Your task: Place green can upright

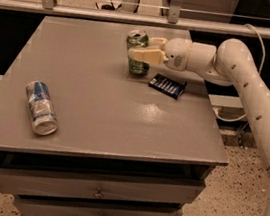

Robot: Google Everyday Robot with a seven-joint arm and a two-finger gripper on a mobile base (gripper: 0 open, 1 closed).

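The green can (137,66), with a mottled green label and silver top, stands nearly upright at the back middle of the grey table (101,95), its base at the tabletop. My gripper (141,47) reaches in from the right. It is opening around the can, with one pale finger (147,56) across the can's front and the other behind it. The white arm (241,70) runs off to the right.
A blue-and-silver can (40,108) lies on its side near the table's front left. A flat black packet (167,85) lies just right of the green can, under my wrist. Drawers (97,190) sit below the tabletop and a metal rail (88,12) runs behind it.
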